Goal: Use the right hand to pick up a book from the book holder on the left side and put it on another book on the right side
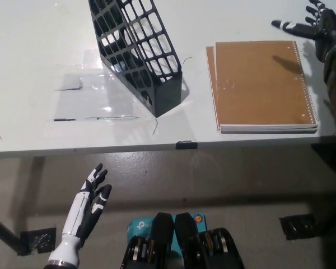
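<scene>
A brown spiral-bound book (261, 84) lies flat on the white table (33, 45) at the right, stacked on another brown book whose edge (210, 84) shows along its left side. The black mesh book holder (138, 50) stands left of the stack and looks empty. My black right hand (316, 31) hovers open above the stack's far right corner, fingers spread, holding nothing. My white left hand (88, 207) rests open below the table's front edge at the lower left.
Strips of clear tape (92, 95) mark the table left of the holder. A small black piece (186, 145) sits on the table's front edge. Dark objects (302, 227) lie on the floor at the lower right.
</scene>
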You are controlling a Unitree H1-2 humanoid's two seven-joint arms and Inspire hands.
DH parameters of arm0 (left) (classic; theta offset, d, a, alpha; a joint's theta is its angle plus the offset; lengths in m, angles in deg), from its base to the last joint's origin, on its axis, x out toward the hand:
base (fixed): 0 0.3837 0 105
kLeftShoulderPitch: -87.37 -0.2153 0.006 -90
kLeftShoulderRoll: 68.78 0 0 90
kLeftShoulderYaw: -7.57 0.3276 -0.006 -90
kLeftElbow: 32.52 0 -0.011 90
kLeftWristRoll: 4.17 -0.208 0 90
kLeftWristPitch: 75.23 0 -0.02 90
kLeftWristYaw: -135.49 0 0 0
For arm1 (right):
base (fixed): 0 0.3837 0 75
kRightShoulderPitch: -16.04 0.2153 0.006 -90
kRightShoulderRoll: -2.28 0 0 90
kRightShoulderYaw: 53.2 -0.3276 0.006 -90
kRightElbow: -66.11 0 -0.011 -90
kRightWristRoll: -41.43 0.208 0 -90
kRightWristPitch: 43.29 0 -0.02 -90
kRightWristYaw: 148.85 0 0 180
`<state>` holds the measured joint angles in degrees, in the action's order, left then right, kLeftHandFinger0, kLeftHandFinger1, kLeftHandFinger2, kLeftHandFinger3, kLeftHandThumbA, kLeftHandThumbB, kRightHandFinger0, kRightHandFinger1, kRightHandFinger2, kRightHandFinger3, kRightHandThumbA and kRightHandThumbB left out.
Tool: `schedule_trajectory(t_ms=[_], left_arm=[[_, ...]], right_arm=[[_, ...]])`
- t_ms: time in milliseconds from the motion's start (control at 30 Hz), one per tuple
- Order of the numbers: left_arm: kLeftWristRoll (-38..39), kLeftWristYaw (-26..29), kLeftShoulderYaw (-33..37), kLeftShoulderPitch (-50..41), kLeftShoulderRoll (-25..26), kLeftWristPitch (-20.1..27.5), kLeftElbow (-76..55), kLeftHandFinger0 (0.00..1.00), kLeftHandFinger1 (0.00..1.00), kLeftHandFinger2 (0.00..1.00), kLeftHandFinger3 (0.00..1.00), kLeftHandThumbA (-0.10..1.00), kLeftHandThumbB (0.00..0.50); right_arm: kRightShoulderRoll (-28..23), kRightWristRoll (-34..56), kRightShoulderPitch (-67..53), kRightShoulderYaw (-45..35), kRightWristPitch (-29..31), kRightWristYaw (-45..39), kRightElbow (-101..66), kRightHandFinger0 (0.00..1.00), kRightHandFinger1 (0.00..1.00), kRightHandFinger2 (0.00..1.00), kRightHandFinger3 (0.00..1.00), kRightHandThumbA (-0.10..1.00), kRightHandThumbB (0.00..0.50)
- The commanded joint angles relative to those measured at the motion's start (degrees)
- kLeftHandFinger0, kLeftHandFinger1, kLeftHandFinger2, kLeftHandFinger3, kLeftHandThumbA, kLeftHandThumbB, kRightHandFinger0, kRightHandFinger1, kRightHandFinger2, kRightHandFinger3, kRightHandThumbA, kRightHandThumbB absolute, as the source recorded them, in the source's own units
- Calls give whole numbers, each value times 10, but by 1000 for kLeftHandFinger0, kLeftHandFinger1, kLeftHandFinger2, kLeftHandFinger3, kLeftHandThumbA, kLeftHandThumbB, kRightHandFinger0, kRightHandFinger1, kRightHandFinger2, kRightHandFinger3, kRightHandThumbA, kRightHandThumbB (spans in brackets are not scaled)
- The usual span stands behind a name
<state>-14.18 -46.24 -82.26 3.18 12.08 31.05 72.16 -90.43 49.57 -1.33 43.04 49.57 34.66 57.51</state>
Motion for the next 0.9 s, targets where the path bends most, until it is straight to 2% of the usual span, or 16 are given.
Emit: schedule_trajectory(t_ms=[0, 67, 233, 333, 400, 433, 500, 567, 600, 667, 700, 867], left_arm=[[4, 9, 0, 6, 3, 15, -20, 942, 1000, 998, 1000, 908, 150], [4, 8, 0, 5, 2, 9, -25, 950, 1000, 1000, 1000, 912, 168], [5, 8, -1, 6, 2, 0, -30, 960, 1000, 1000, 1000, 917, 176], [5, 9, -3, 12, 5, 3, -30, 964, 1000, 1000, 1000, 919, 180], [8, 9, -5, 24, 7, 8, -24, 971, 1000, 1000, 1000, 926, 181], [9, 7, -5, 30, 10, 12, -19, 986, 1000, 1000, 1000, 935, 178], [14, 3, -6, 38, 11, 13, -14, 1000, 1000, 1000, 1000, 960, 188], [20, -2, -5, 45, 11, 12, -12, 1000, 1000, 1000, 1000, 974, 185], [20, -5, -2, 49, 12, 18, -10, 1000, 1000, 1000, 1000, 995, 186], [29, -13, -1, 54, 12, 24, -5, 1000, 1000, 1000, 1000, 1000, 188], [33, -15, 0, 58, 13, 29, 0, 1000, 1000, 1000, 1000, 1000, 191], [35, -22, 0, 80, 19, 28, 9, 1000, 1000, 1000, 1000, 1000, 218]], right_arm=[[-53, -144, 98, 95, 25, 93, -28, 1000, 1000, 1000, 1000, 1000, 500], [-57, -139, 96, 100, 30, 98, -29, 1000, 1000, 1000, 1000, 1000, 500], [-72, -115, 97, 76, 65, 113, -39, 1000, 1000, 1000, 1000, 1000, 500], [-87, -103, 105, 49, 104, 105, -76, 1000, 1000, 1000, 1000, 1000, 500], [-104, -83, 100, 17, 122, 71, -164, 1000, 1000, 1000, 1000, 1000, 479], [-114, -79, 81, 2, 90, 54, -255, 1000, 1000, 1000, 1000, 1000, 499], [-126, -62, 41, -22, 19, 31, -426, 1000, 1000, 1000, 1000, 1000, 500], [-132, -55, 19, -33, -4, 23, -521, 1000, 1000, 1000, 1000, 1000, 500], [-137, -43, -16, -41, -26, 14, -627, 1000, 1000, 1000, 1000, 1000, 500], [-138, -14, -65, -53, -18, 2, -748, 1000, 1000, 1000, 1000, 1000, 483], [-136, -3, -92, -60, -29, 6, -811, 1000, 1000, 1000, 1000, 1000, 499], [-135, -29, -192, -71, -24, 25, -986, 1000, 1000, 1000, 1000, 1000, 482]])
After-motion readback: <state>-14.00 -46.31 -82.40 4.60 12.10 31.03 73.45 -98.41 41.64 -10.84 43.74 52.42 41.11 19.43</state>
